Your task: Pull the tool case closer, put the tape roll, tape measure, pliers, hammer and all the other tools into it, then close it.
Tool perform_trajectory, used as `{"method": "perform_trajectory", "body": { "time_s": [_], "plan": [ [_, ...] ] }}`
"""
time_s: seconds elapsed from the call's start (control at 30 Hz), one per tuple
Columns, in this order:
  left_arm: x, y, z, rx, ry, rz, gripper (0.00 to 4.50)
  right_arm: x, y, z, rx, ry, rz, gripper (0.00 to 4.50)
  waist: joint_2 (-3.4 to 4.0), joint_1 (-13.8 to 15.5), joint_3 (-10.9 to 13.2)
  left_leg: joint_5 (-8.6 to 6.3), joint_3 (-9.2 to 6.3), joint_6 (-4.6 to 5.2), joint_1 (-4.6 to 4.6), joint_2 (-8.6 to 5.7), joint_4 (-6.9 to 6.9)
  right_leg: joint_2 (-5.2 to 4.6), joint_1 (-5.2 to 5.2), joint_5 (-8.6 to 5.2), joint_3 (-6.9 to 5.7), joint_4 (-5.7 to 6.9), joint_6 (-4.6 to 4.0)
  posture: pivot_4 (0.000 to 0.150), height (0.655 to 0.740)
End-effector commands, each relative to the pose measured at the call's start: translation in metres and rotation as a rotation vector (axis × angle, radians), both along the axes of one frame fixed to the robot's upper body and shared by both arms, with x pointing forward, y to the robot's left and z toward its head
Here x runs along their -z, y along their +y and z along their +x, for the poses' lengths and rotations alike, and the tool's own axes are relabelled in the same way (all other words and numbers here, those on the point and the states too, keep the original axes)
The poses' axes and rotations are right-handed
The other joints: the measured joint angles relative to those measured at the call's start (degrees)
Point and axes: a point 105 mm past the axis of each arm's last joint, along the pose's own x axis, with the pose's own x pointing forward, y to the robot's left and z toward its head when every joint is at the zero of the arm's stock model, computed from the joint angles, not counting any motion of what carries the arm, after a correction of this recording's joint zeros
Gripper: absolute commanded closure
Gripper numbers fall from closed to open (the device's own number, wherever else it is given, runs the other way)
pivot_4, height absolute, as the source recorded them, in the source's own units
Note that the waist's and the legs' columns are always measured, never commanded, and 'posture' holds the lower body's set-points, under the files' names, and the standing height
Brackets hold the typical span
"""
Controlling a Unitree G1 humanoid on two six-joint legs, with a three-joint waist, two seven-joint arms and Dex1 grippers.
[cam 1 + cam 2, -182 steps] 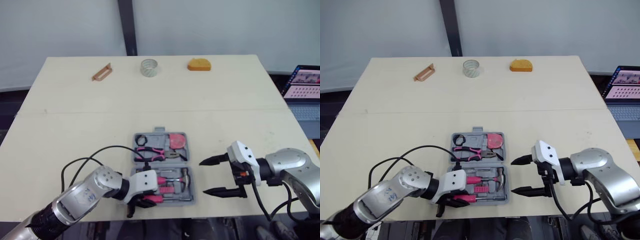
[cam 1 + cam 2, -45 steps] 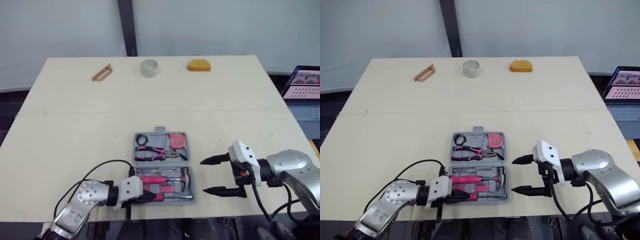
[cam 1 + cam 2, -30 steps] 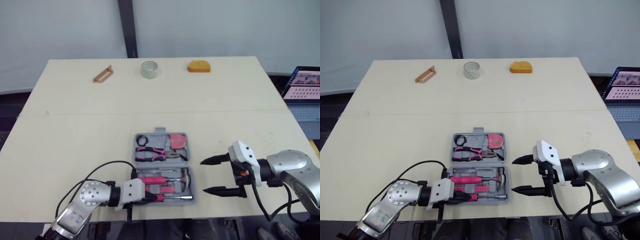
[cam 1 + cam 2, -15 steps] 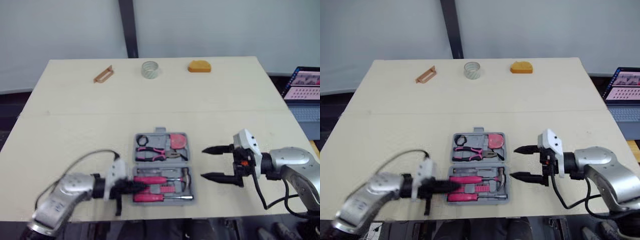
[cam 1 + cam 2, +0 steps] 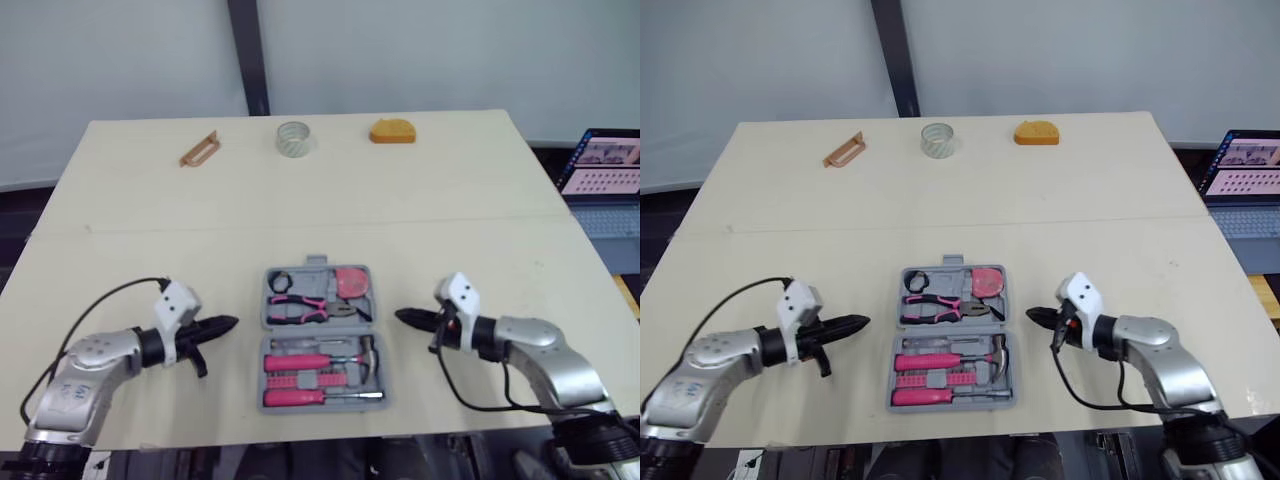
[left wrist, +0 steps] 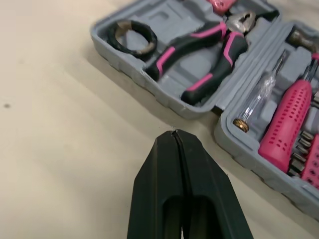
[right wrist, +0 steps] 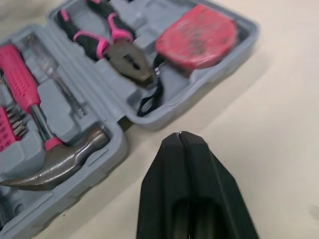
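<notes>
The grey plastic tool case [image 5: 318,264] lay open near the front edge of the pale wooden table [image 5: 450,200], between the two arms. In its far half sat the small black tape roll [image 5: 281,281], the pink-handled pliers [image 5: 300,306] and the red tape measure [image 5: 352,282]. The near half held the hammer with a pink grip [image 7: 65,162] and a pink screwdriver [image 5: 310,397].

The left end effector [image 5: 232,323] was closed on nothing and pointed at the left side of the case, a little apart from it. The right end effector [image 5: 402,317] was also closed and empty, just beside the right side of the case.

I judged the pulling and most of the packing to be done, and the closing was not yet done. Three things lay at the far edge of the table: a clear tape roll [image 5: 294,138], an orange block-like object [image 5: 392,131] and a brown clip-like piece [image 5: 199,149]. I could not tell whether they belonged in the case.

Behind the table stood a light grey wall with a dark upright post [image 5: 245,55]. An open laptop [image 5: 605,165] was on the right, off the table.
</notes>
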Motion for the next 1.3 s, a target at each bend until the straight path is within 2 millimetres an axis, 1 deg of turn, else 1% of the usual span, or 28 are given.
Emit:
{"method": "perform_trajectory", "body": {
  "time_s": [0.03,0.13,0.23,0.4,0.47,0.53,0.67,0.8,0.97,1.13,1.3],
  "plan": [
    [0.016,-0.018,-0.002,0.034,0.004,0.002,4.5,0.008,0.005,0.003,-0.004,-0.016,-0.047,4.44,0.0,0.0,0.0,0.0,0.0,0.0,0.01,0.0,0.0,0.0,0.0,0.0,0.01,0.0,0.0,0.15,0.74],
    [0.026,-0.031,-0.001,0.052,0.013,-0.02,4.5,0.015,0.01,0.001,-0.015,-0.001,-0.058,4.44,0.0,-0.1,0.0,0.0,0.01,0.0,0.01,0.0,-0.01,0.0,-0.01,0.0,0.01,0.01,0.0,0.15,0.74],
    [0.03,-0.044,0.001,0.068,0.011,-0.029,4.5,0.016,0.017,-0.002,-0.03,0.005,-0.048,4.44,0.0,-0.1,0.0,0.0,0.01,0.0,0.01,0.0,0.0,0.0,-0.01,0.0,0.01,0.02,0.0,0.15,0.74],
    [0.033,-0.055,0.0,0.082,0.013,-0.046,4.5,0.013,0.028,-0.006,-0.047,0.012,-0.015,4.44,0.0,0.1,0.0,0.0,0.01,0.0,0.01,0.0,0.02,-0.01,0.0,0.0,0.0,0.01,0.01,0.15,0.74],
    [0.035,-0.058,-0.004,0.095,0.023,-0.044,4.5,0.014,0.033,-0.013,-0.073,0.032,-0.002,4.44,0.01,0.1,0.0,0.0,0.01,0.0,0.01,0.0,0.02,0.0,0.0,0.0,0.01,0.02,0.01,0.15,0.74],
    [0.036,-0.059,-0.007,0.101,0.033,-0.045,4.5,0.015,0.036,-0.018,-0.089,0.049,0.005,4.44,0.0,0.1,0.0,0.0,0.01,0.0,0.02,0.0,0.01,0.0,0.0,0.0,0.0,0.01,0.01,0.15,0.74],
    [0.04,-0.058,-0.016,0.108,0.058,-0.041,4.5,0.015,0.033,-0.025,-0.088,0.071,0.006,4.44,0.0,-0.1,0.0,0.0,0.01,0.0,0.03,0.0,-0.01,0.0,0.0,0.0,0.01,0.01,0.01,0.15,0.74],
    [0.046,-0.054,-0.032,0.119,0.101,-0.03,4.5,0.017,0.032,-0.032,-0.1,0.098,0.0,4.44,0.0,-0.3,0.0,0.0,0.01,0.01,0.03,0.0,-0.03,-0.01,0.0,0.0,0.01,0.0,0.01,0.15,0.74],
    [0.049,-0.05,-0.043,0.11,0.13,-0.022,4.5,0.018,0.03,-0.035,-0.101,0.109,-0.005,4.44,0.01,-0.4,0.0,0.0,0.01,0.01,0.03,0.0,-0.04,-0.01,0.0,0.0,0.02,-0.01,0.01,0.15,0.74],
    [0.05,-0.047,-0.042,0.101,0.132,-0.018,4.5,0.019,0.031,-0.035,-0.1,0.105,-0.007,4.44,0.01,-0.5,0.0,-0.01,0.01,0.01,0.04,0.0,-0.04,-0.01,0.0,0.0,0.02,-0.01,0.01,0.15,0.74],
    [0.047,-0.048,-0.031,0.089,0.097,-0.008,4.5,0.019,0.032,-0.035,-0.102,0.104,-0.006,4.44,0.01,-0.4,0.0,-0.01,0.01,0.01,0.04,0.0,-0.04,-0.01,0.0,0.0,0.02,-0.01,0.01,0.15,0.74]
  ]
}}
